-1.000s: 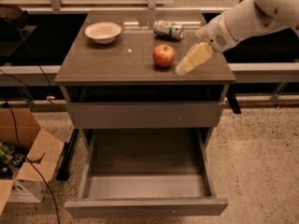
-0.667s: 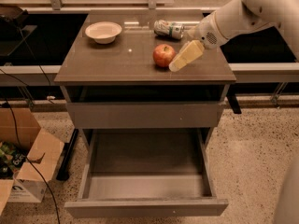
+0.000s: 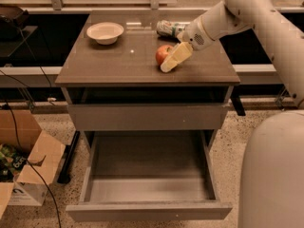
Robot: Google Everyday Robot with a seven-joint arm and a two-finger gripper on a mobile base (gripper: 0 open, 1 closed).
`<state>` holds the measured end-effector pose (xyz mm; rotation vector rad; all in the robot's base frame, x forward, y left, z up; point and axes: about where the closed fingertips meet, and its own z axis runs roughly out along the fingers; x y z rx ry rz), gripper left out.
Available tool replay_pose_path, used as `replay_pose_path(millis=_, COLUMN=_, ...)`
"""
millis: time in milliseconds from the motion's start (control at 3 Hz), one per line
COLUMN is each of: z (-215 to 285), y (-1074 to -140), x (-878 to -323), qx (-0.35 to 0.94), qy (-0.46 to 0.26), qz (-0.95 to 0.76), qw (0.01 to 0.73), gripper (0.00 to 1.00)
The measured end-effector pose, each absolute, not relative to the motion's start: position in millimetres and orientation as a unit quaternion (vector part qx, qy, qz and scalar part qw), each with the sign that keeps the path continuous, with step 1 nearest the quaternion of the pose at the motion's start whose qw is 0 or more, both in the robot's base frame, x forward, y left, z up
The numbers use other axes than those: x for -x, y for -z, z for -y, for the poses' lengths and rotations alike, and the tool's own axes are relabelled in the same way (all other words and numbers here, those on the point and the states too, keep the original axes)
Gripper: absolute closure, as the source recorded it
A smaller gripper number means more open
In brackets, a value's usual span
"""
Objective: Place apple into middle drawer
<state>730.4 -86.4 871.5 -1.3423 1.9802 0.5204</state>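
The apple [image 3: 162, 54] is seated on the cabinet top [image 3: 118, 63], right of centre, where it was a second ago; it is not yet lifted. The gripper [image 3: 172, 60] is now set against its right side, having been brought in leftward from just beside it. The gripper is released, not clenched. A grasp is judged to be at hand, with lifting and lowering still to be done. The middle drawer [image 3: 147, 167] is pulled out below. The can [image 3: 169, 28] is found just behind the gripper, the bowl [image 3: 105, 32] well apart at rear left.
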Motion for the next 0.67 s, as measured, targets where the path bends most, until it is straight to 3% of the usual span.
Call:
replay_pose_path(millis=333, z=71, y=-860, x=-742, qx=0.522, qy=-0.214, qz=-0.757, qw=0.329, gripper=0.0)
replay_pose_path(millis=667, z=58, y=-850, x=-749, qx=0.526, qy=-0.224, qz=-0.757, qw=0.318, gripper=0.18)
